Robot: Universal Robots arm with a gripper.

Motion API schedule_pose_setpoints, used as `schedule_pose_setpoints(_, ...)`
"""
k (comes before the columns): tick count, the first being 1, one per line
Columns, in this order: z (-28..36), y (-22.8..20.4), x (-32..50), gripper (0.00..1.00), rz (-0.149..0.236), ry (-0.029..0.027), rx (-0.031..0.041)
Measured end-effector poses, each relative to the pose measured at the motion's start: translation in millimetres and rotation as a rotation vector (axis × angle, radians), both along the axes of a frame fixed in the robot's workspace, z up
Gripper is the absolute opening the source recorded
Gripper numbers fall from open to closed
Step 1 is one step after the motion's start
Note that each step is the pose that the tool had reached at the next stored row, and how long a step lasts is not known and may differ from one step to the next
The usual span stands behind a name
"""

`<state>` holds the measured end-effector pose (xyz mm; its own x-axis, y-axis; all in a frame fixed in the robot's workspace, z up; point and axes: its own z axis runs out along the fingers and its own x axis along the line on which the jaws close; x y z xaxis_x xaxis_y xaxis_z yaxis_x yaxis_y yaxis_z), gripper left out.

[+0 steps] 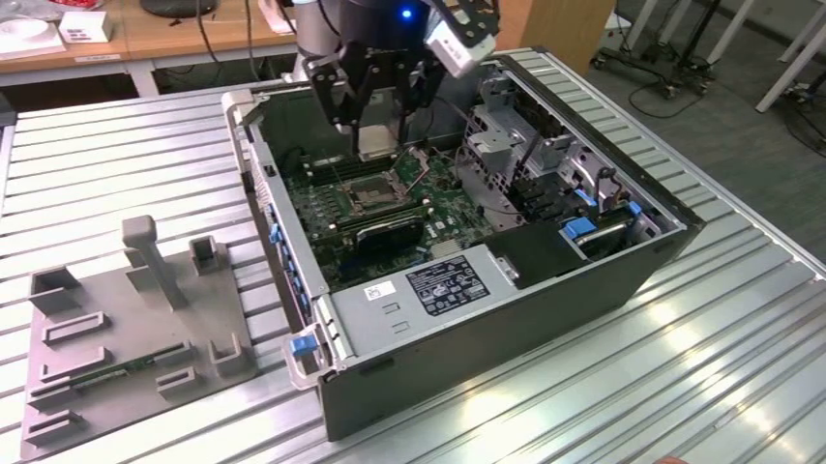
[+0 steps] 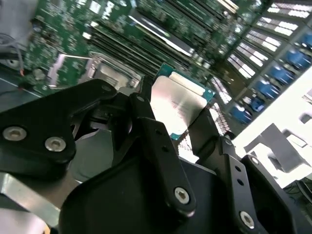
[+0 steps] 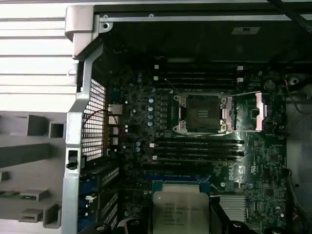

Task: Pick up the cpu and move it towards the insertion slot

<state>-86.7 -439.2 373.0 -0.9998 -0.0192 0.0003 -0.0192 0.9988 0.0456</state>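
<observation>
the black two-fingered gripper (image 1: 374,130) hangs over the open dark grey computer case (image 1: 543,319), its fingers (image 2: 161,141) clamped on the edges of the cpu (image 2: 178,105), a flat square chip with a silvery metal top and a thin green rim. the chip is held up in the air above the green motherboard (image 1: 323,208), touching nothing but the fingers. in the first wrist view the cpu (image 3: 179,212) sits well apart from the insertion slot (image 3: 201,113), a square socket with a silvery frame and dark centre whose metal lid is swung open beside it. in the exterior view the slot (image 1: 366,192) lies just nearer than the gripper. the case rests on a ribbed metal tabletop (image 1: 103,164), with a grey fixture plate (image 1: 123,329) at the exterior view's left.
</observation>
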Motion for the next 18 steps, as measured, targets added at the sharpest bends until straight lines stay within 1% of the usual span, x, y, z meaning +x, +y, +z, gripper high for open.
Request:
schedule_pose_setpoints(6,-0.3,0.0,25.2,0.55,0.0,0.0,0.0001)
schedule_pose_setpoints(7,-0.3,0.0,28.1,0.55,0.0,0.0001,0.0)
schedule_pose_setpoints(8,-0.3,-0.1,29.4,0.55,0.0,0.0,-0.0001)
schedule_pose_setpoints(15,-0.4,0.0,29.7,0.55,0.0,-0.0001,0.0001)
schedule_pose_setpoints(18,-0.9,1.8,29.7,0.55,0.0,0.0,0.0005)
